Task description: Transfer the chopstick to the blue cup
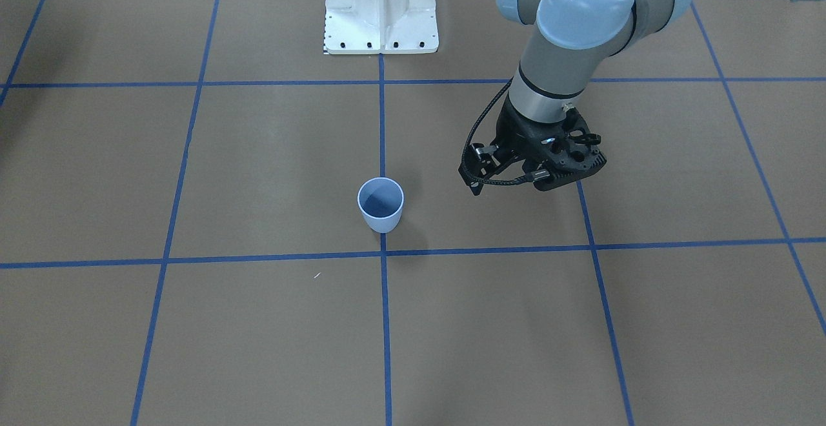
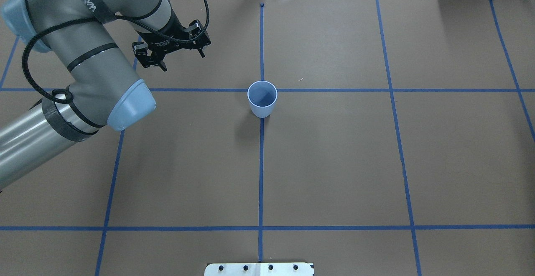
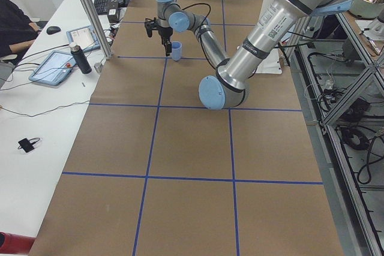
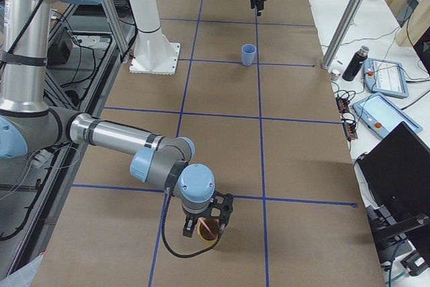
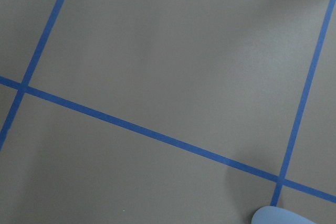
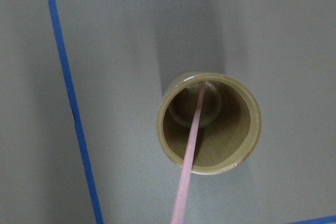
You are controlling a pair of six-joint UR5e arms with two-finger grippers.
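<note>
The blue cup [image 2: 262,99] stands upright and empty on a tape crossing mid-table; it also shows in the front view [image 1: 381,204], and its rim edges into the left wrist view [image 5: 278,216]. My left gripper [image 2: 162,65] hangs over bare table to the cup's left, apart from it, its fingers spread wide and empty. The pink chopstick [image 6: 191,150] leans inside a tan cup [image 6: 210,124] and runs out of the bottom of the right wrist view. My right gripper [image 4: 205,228] hovers right over that tan cup [image 4: 211,232]; it is wide open.
The white robot base plate [image 1: 381,10] sits at the table's edge. Blue tape lines grid the brown table. A side bench [image 3: 54,64] with tablets, a bottle and an operator runs along the far edge.
</note>
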